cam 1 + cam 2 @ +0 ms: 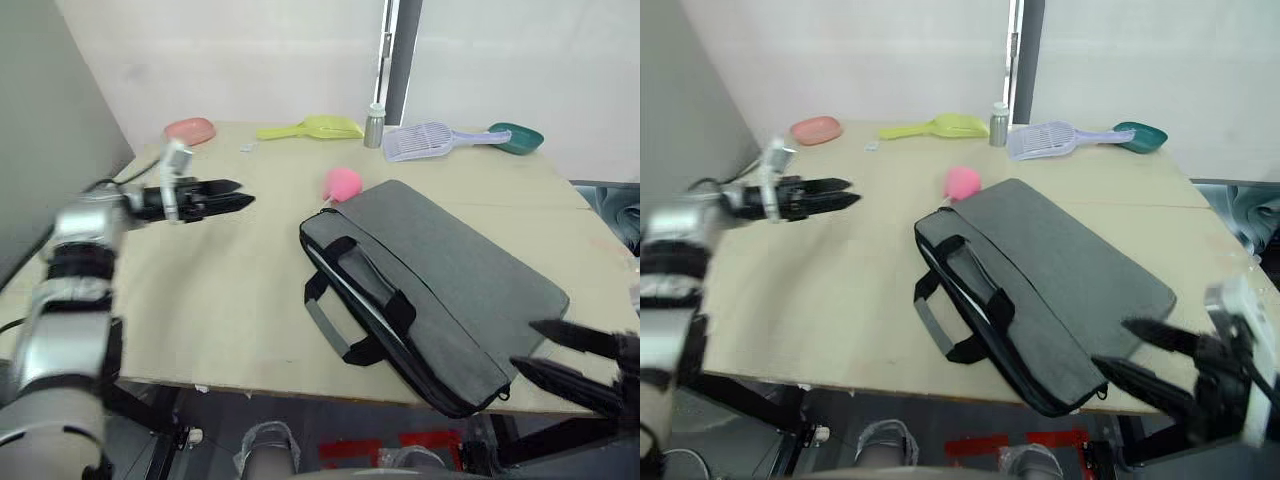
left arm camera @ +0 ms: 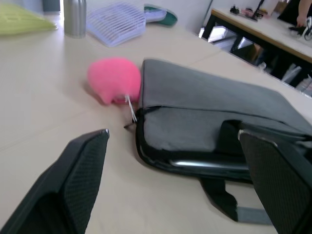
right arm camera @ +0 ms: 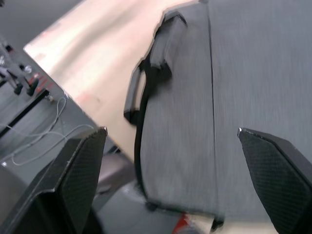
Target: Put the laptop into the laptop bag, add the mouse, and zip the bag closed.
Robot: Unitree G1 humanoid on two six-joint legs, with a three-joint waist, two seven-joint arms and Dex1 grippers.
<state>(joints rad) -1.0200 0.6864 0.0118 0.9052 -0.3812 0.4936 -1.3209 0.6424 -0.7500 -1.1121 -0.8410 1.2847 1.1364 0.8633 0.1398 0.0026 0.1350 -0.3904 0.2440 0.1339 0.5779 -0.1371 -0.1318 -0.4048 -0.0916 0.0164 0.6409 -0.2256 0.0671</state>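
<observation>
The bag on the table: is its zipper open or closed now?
Open, at least along the handle side. The bag lies flat, and in the left wrist view its upper layer gapes above a shiny edge inside.

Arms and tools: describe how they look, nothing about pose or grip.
The left arm is silver-grey metal, banded with black rings at the joints, with a dark cable trailing near the wrist. Its left tool has two black tapered fingers on a pale bracket. The right tool has matching black fingers, their inner faces finely cross-hatched, on a white wrist block.
</observation>
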